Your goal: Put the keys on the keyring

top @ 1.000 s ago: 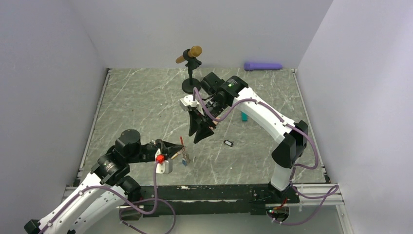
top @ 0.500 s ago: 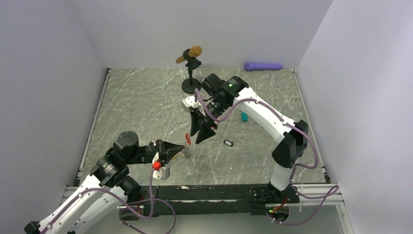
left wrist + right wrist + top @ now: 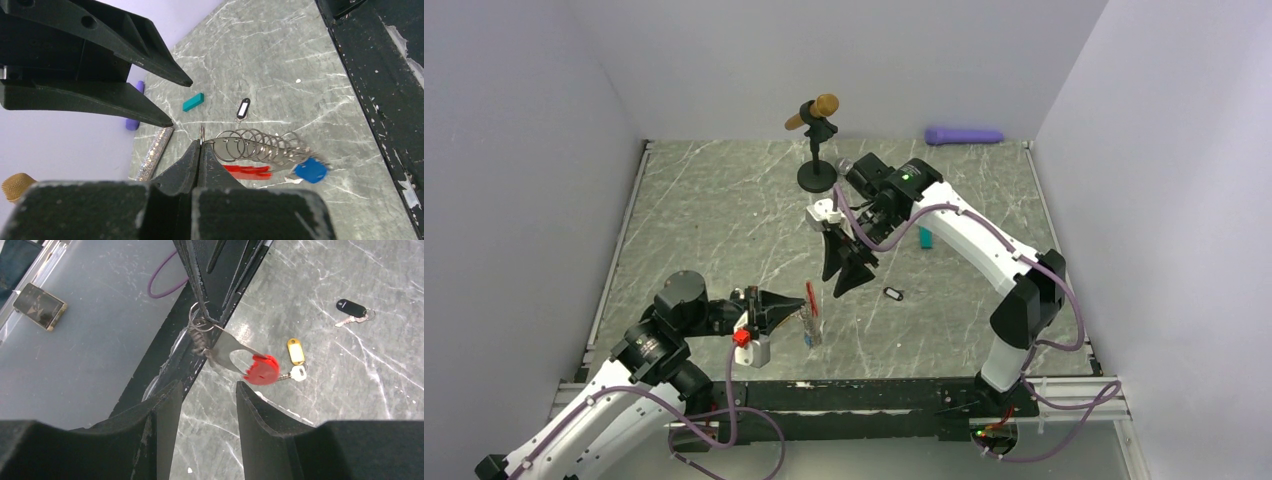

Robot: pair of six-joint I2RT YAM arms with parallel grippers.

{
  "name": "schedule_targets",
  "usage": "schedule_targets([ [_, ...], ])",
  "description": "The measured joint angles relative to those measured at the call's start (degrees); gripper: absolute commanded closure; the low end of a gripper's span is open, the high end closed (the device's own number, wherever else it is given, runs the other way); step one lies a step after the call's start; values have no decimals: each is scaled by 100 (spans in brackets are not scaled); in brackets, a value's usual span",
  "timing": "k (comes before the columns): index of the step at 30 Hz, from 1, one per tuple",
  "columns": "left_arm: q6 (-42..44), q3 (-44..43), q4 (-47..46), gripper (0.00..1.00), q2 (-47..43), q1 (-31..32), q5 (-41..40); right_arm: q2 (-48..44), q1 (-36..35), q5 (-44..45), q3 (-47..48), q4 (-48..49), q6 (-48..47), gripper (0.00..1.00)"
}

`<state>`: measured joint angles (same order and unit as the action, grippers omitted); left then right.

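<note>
My left gripper (image 3: 201, 145) is shut on a small ring at the end of the keyring (image 3: 260, 147), a silvery coil with a red clip (image 3: 247, 171). It holds the keyring well above the table at the near middle (image 3: 809, 315). A blue-tagged key (image 3: 310, 170) hangs at the coil's far end. A yellow-tagged key (image 3: 295, 351) shows beside the red clip (image 3: 262, 370); I cannot tell if it is attached. A black-tagged key (image 3: 893, 293) lies loose on the table to the right. My right gripper (image 3: 834, 286) hovers open just beyond the keyring, nothing between its fingers (image 3: 165, 410).
A teal block (image 3: 925, 238) lies behind the right gripper. A glittery tube (image 3: 155, 152) lies under the right arm. A microphone on a stand (image 3: 816, 140) and a purple cylinder (image 3: 964, 135) sit at the back wall. The black front rail (image 3: 874, 395) edges the table.
The left gripper has lifted the keyring a little and turned it. The right gripper has moved slightly right, away from it, with its jaws slightly wider.
</note>
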<state>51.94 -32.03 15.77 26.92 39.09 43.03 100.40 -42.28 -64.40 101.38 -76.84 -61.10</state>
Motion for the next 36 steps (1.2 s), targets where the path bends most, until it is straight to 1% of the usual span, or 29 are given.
schedule_targets([
  [5, -391, -20, -122, 100, 190, 0, -2, -184, 79, -4, -225, 33, 2, 51],
  [11, -1158, -151, -181, 100, 442, 0, -240, -435, 302, -17, -468, 144, 37, 50],
  [18, -2175, -232, -415, 100, 498, 0, -450, -946, 909, -26, -1235, 693, 299, 50],
  [22, -2524, -251, -549, 100, 562, 0, -516, -1274, 1220, -15, -1867, 1082, 365, 47],
  [25, -2621, -262, -555, 100, 638, 0, -549, -1471, 1351, 33, -2317, 1270, 306, 40],
  [28, -2616, -271, -546, 100, 743, 0, -592, -1692, 1429, 221, -2837, 1530, 131, 38],
  [32, -2616, -271, -509, 100, 938, -15, -649, -2076, 1550, 717, -3919, 2004, 26, 36],
  [36, -2649, -271, -459, 100, 1003, -44, -761, -2505, 1930, 1049, -4833, 2426, -22, 35],
])
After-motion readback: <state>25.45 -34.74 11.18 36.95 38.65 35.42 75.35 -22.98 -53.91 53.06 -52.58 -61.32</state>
